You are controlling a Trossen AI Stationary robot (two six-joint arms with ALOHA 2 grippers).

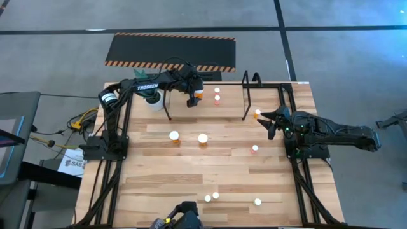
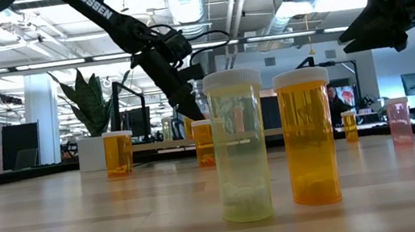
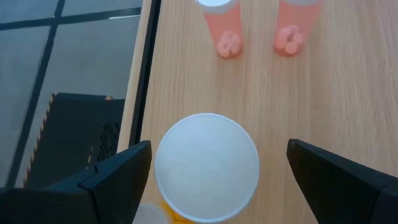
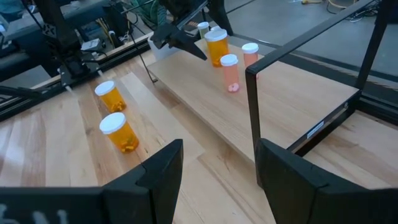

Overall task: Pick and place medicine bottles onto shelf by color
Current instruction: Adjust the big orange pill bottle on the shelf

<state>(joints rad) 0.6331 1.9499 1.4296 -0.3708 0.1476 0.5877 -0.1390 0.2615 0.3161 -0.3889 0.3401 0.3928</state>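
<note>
**Left hand open above an orange bottle on the shelf**

The left hand (image 1: 193,97) hangs over the light wooden shelf board with black metal hoop uprights (image 1: 232,105), its two dark fingers (image 3: 115,177) spread wide apart on either side of a white-capped orange medicine bottle (image 1: 199,93). In the left wrist view that bottle's round white cap (image 3: 206,167) fills the gap between the fingers without touching either one; the bottle stands upright on the board. Just beside it, toward 3 o'clock in the high view, two small white-capped pink bottles (image 1: 217,95) stand upright on the same board, pills showing at their bases.

Outward from the shelf, toward 6 o'clock, two larger white-capped orange bottles (image 1: 174,137) (image 1: 203,139) stand on the pale wooden tabletop (image 1: 159,178), near each other. A small pink bottle (image 1: 255,150) stands farther toward 4 o'clock. Three more white-capped bottles (image 1: 215,196) sit near the 6 o'clock edge; their body colours cannot be told from above. In the low view a pale yellow bottle (image 2: 238,146) and an orange one (image 2: 308,136) stand side by side, closest to the camera.

The right hand (image 1: 272,123) waits at 3 o'clock, just beside the shelf's right end, fingers apart and holding nothing. A small orange bottle (image 1: 257,114) stands just beside it.
</note>
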